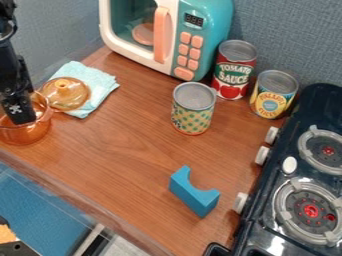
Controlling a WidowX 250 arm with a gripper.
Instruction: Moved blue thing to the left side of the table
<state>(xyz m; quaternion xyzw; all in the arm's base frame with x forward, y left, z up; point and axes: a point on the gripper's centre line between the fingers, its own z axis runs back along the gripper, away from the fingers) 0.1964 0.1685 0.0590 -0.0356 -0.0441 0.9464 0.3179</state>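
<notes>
Pickup appears pending: I must traverse the black gripper (23, 117), jaw state indeterminable, to the blue arch-shaped solid block (191, 193).

At the back of the table (127, 155), the microwave (215, 17) is placed, with one can (234, 67) and another can (272, 95) to its right. A third can (193, 112) is set before them — behind the block (194, 194). All are flanked by the stove (267, 200) at right. At left, the lid (65, 93) is laid on the cloth (99, 85), beside the pot (23, 132).
</notes>
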